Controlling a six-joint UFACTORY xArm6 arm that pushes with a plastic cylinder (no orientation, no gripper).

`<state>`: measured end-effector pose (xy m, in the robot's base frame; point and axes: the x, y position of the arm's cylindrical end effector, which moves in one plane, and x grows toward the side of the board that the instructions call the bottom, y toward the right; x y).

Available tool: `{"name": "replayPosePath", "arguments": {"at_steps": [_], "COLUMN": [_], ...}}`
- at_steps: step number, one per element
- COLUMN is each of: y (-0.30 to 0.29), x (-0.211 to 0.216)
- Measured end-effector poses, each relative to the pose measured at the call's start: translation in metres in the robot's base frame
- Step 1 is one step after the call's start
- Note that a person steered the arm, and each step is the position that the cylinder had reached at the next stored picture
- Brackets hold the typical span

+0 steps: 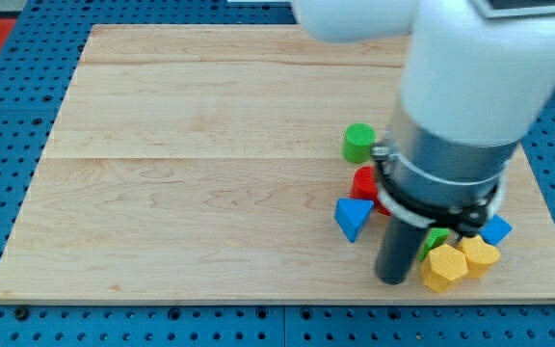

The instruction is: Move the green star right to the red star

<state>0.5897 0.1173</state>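
Note:
The green star (pixel 434 239) shows only as a small green sliver behind the rod, at the view's lower right. The red star (pixel 365 183) lies up and to the left of it, partly hidden by the arm. My tip (pixel 391 278) rests on the board just left of the green star and below the red star. The arm's grey and white body (pixel 451 125) covers much of this cluster.
A green cylinder (pixel 358 142) stands above the red star. A blue triangular block (pixel 353 217) lies left of my tip. Two yellow blocks (pixel 444 267) (pixel 479 255) and a blue block (pixel 495 229) lie right of my tip, near the board's lower right edge (pixel 547 294).

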Motion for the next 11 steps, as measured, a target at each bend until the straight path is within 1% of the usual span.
{"name": "replayPosePath", "arguments": {"at_steps": [3,4,6,7,9,10,11], "y": [0.009,0.014,0.026,0.044,0.054,0.05,0.052], "x": [-0.035,-0.038,-0.023,-0.036,-0.101,-0.11,-0.099]}}
